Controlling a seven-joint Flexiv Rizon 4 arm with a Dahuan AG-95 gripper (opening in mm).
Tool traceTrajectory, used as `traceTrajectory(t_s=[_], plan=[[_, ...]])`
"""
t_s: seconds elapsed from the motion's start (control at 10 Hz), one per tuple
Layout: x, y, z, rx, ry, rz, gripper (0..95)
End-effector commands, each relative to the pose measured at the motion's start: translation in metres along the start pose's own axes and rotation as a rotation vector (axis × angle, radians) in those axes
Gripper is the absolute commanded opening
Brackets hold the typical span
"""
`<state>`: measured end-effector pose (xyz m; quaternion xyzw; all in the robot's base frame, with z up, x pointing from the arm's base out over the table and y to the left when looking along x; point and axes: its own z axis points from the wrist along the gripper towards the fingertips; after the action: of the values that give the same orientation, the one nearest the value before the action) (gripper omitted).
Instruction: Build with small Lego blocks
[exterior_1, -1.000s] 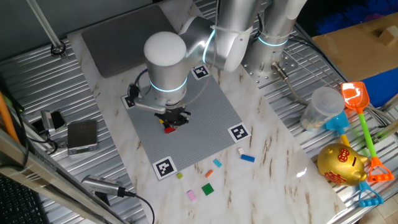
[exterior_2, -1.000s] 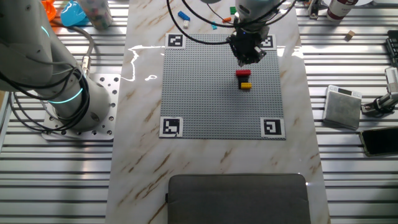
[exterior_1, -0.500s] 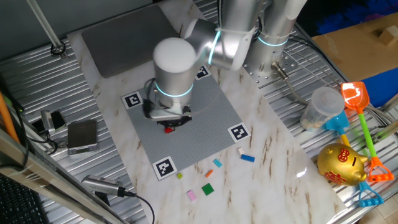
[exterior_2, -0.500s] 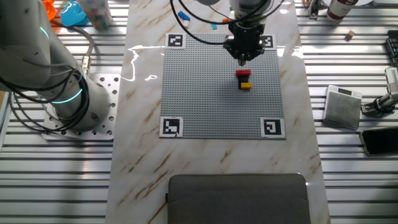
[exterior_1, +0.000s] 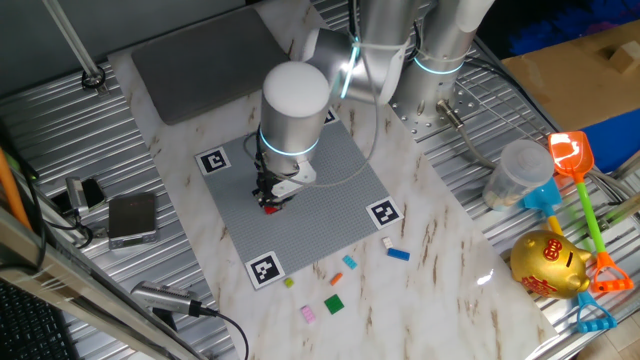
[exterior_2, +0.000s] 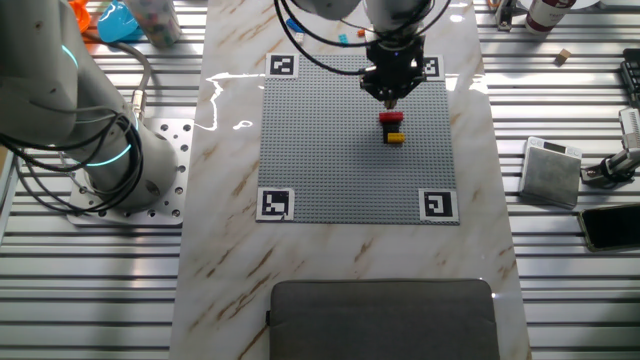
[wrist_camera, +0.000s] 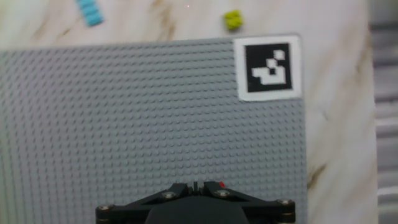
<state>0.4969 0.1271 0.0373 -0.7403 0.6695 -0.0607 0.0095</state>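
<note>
A small stack of Lego blocks (exterior_2: 393, 129), red and yellow side by side on black, stands on the grey studded plate (exterior_2: 330, 150). In one fixed view only its red top (exterior_1: 270, 208) shows under the arm. My gripper (exterior_2: 390, 96) hangs just beyond the stack, toward the plate's marker corner, with fingertips together and nothing visible between them. In the hand view the gripper (wrist_camera: 196, 185) is shut low over the plate, a sliver of the red block (wrist_camera: 219, 185) beside it. Loose blocks lie on the marble: blue (exterior_1: 398, 254), green (exterior_1: 333, 304), pink (exterior_1: 309, 314), light blue (wrist_camera: 90, 11), yellow-green (wrist_camera: 233, 20).
Black-and-white markers (wrist_camera: 268, 68) sit at the plate's corners. A grey pad (exterior_2: 385, 318) lies at one end of the table. A small grey box (exterior_1: 132, 217) and cables rest on the slatted side. Toys, a gold piggy bank (exterior_1: 550, 262) and a plastic cup (exterior_1: 518, 172) stand on the opposite side.
The wrist has swung round over the plate, turning the gripper about its axis. The fingertips stayed close by the stack, which has not moved.
</note>
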Motion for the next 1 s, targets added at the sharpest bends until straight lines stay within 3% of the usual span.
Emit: traceTrajectory(t_s=[0.1, 1.0], plan=[[0.0038, 0.0005, 0.0044, -0.005, -0.01, -0.007, 0.0], [0.0057, -0.0016, 0.0129, -0.001, -0.005, 0.004, 0.0]])
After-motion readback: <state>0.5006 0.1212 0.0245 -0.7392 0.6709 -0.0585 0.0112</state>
